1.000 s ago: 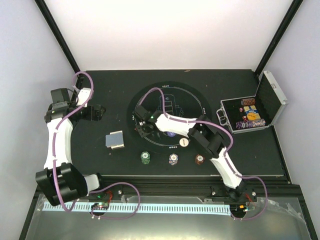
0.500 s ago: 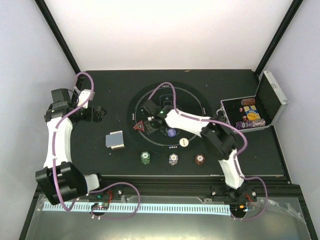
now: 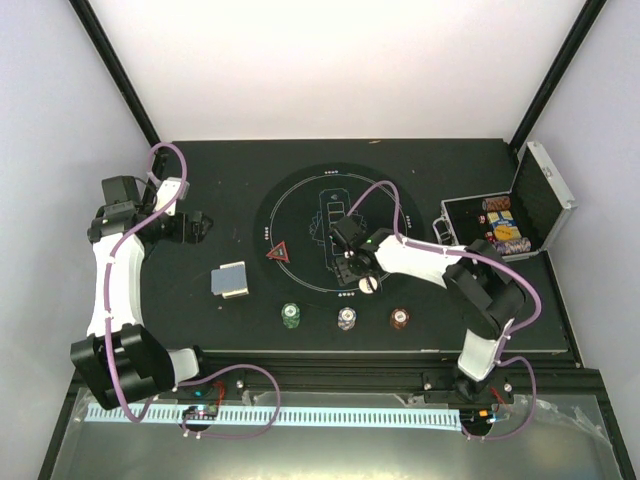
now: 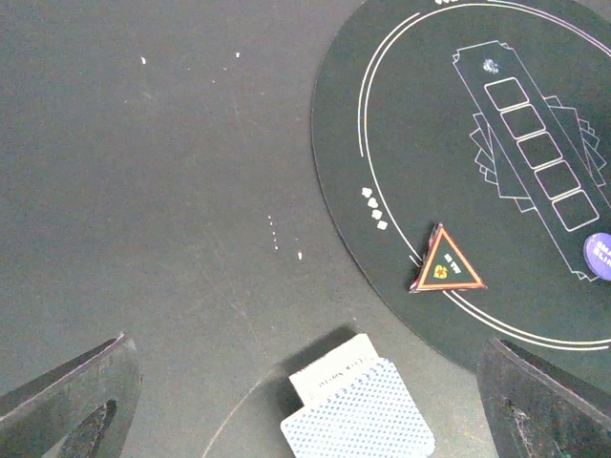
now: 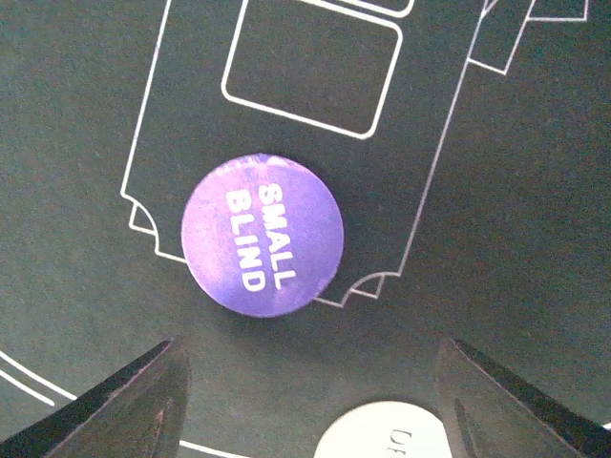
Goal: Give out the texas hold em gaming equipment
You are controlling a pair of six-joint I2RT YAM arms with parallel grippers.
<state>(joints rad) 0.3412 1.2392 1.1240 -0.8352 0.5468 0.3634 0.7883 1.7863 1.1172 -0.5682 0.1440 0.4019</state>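
Top external view, lowest in the frame: you have three short stacks of striped chips in a row on the black counter (image 3: 200,170), by the lower rim of the big round black mat with white lines (image 3: 290,205). There is a green stack (image 3: 290,316) at left, a pale stack (image 3: 346,319) in the middle and a maroon stack (image 3: 400,319) at right. Up and to the left lies the small deck of blue-grey-backed playing cards (image 3: 230,280), off the mat.

Just above the pale stack, the white round button (image 3: 368,284) sits on the mat, right beside your right jaws. In the right wrist view those jaws are spread wide and pinch nothing. Both fingers (image 5: 124,401) stand in the lower corners, the button's edge shows between them at the bottom, and a purple round disc printed SMALL BLIND (image 5: 263,235) lies flat above it on the short end of the white outline.

The red triangle marker (image 3: 278,252) lies flat at the mat's left edge.

Your left jaws are at centre left of the top view, over bare counter and near the deck. They gape fully and are empty, with a finger (image 4: 67,401) in each lower corner of the left wrist view.

At far right the silver hinged metal case (image 3: 545,195) stands open, with more chips inside.
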